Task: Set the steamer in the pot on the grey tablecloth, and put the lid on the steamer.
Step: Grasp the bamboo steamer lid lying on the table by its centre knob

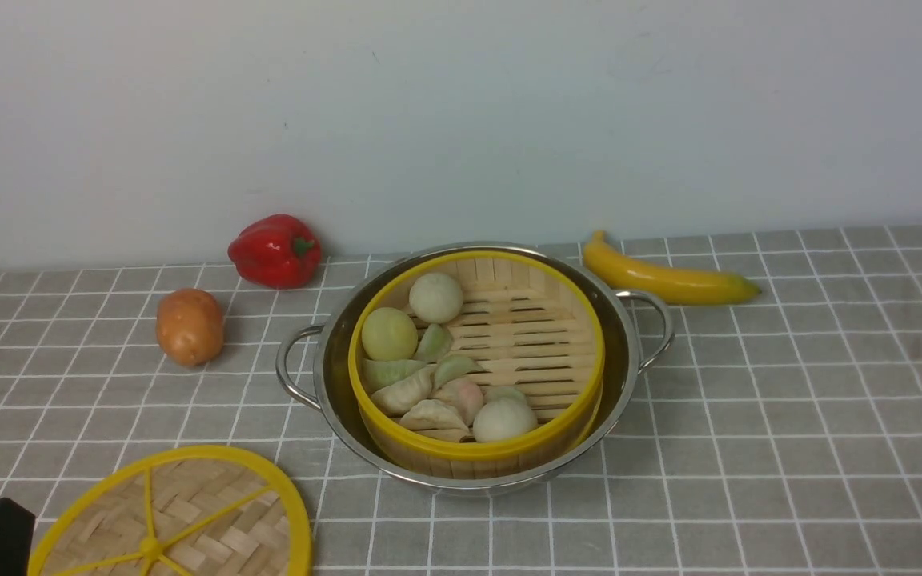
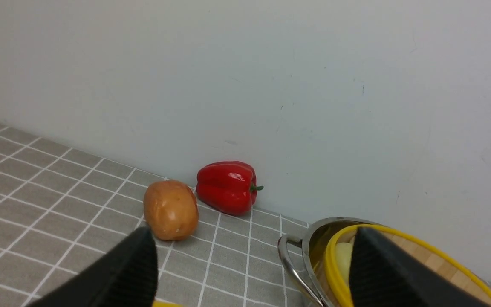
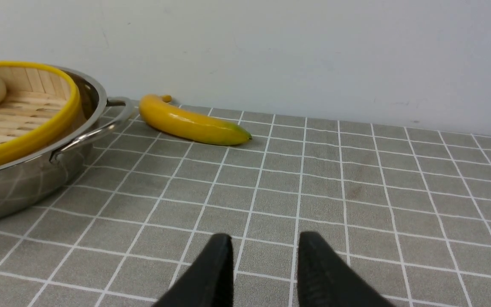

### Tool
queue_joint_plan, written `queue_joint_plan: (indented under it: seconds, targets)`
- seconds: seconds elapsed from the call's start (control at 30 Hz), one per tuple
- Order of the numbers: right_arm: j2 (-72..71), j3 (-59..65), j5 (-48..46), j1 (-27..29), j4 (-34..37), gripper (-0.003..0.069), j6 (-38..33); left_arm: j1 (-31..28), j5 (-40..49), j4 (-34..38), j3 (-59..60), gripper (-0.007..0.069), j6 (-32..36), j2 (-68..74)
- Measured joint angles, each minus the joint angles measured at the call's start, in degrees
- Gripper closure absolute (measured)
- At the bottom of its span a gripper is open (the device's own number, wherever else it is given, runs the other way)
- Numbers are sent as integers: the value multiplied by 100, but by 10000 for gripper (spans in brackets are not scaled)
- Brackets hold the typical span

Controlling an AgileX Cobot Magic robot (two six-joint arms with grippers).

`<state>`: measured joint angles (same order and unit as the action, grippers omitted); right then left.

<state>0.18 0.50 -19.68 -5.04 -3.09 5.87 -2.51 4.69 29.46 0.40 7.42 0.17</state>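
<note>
While our left gripper (image 2: 254, 232) gapes empty just beside the lid (image 1: 173, 520), the steamer (image 1: 533, 336) sits in the pot (image 1: 621, 376) to its right. Our right gripper (image 3: 265, 236), slightly parted and empty, hovers over the tablecloth (image 3: 356, 192).

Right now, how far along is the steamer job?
Done: yellow-rimmed bamboo-slat steamer sits in the shiny steel pot on the grey grid tablecloth. In hand: nothing; left gripper and right gripper are open, empty. Left: flat woven-bamboo lid lies on the cloth, not yet on the steamer.
</note>
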Motion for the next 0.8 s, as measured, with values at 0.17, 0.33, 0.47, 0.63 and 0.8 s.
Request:
queue_joint_plan:
  seconds: [0.17,0.33,0.47,0.63,0.8]
  targets:
    - [0,0,0,0,0,419,0,0,19,14,0,67,-74,0]
    - [0,0,0,0,0,419,0,0,41,192,-32,67,-89,0]
    - [0,0,0,0,0,419,0,0,249,235,-488,67,-93,93]
    - [0,0,0,0,0,419,0,0,1688,95,-1539,67,2,707]
    - [0,0,0,0,0,419,0,0,3593,-138,-2525,67,26,1671]
